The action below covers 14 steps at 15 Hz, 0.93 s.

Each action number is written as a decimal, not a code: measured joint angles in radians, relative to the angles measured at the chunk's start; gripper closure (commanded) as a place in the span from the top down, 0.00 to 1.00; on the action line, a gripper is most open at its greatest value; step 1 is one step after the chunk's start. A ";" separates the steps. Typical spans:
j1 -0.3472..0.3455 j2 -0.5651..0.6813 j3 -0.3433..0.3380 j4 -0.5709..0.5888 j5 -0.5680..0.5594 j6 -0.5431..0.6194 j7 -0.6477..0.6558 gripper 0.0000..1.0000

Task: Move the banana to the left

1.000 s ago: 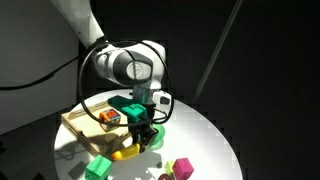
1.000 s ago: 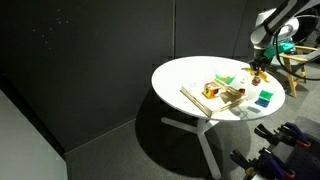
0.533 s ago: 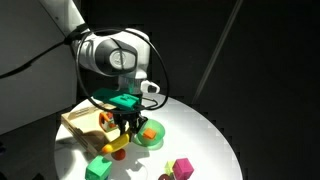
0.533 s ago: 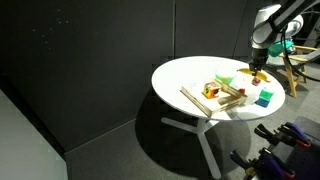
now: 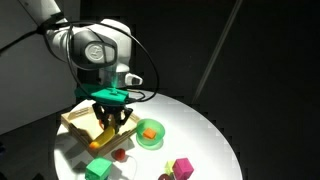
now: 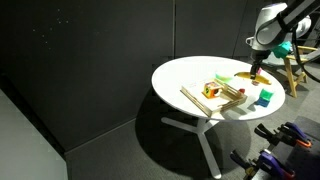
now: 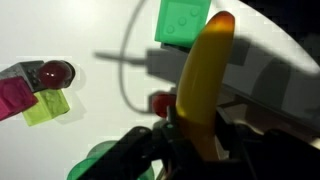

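The banana [image 7: 198, 80] is a small yellow curved toy. My gripper [image 7: 196, 128] is shut on it, and it sticks up past the jaws in the wrist view. In an exterior view the banana [image 5: 104, 138] hangs from my gripper [image 5: 110, 128] above the white round table [image 5: 215, 135], in front of the wooden tray. In the far exterior view my gripper [image 6: 258, 70] is over the table's far side; the banana is small but visible there.
A wooden tray [image 5: 78, 122] stands behind the gripper. A green bowl with an orange cube [image 5: 150, 133], a green cube [image 5: 99, 168], a pink block [image 5: 183, 167] and a small red ball [image 5: 120, 154] lie near. Below, the wrist view shows the green cube [image 7: 182, 20] and a dark red ball [image 7: 56, 72].
My gripper has lifted the banana off the table and carried it to the left, from beside the green bowl to in front of the wooden tray.
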 measured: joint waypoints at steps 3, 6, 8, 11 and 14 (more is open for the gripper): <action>0.003 -0.043 0.016 -0.050 0.001 0.006 -0.086 0.15; 0.003 -0.096 0.019 -0.092 0.014 0.006 -0.174 0.15; 0.008 -0.125 0.019 -0.113 0.036 0.006 -0.229 0.15; 0.022 -0.154 0.019 -0.137 0.064 0.006 -0.275 0.15; 0.031 -0.163 0.019 -0.148 0.067 0.006 -0.279 0.40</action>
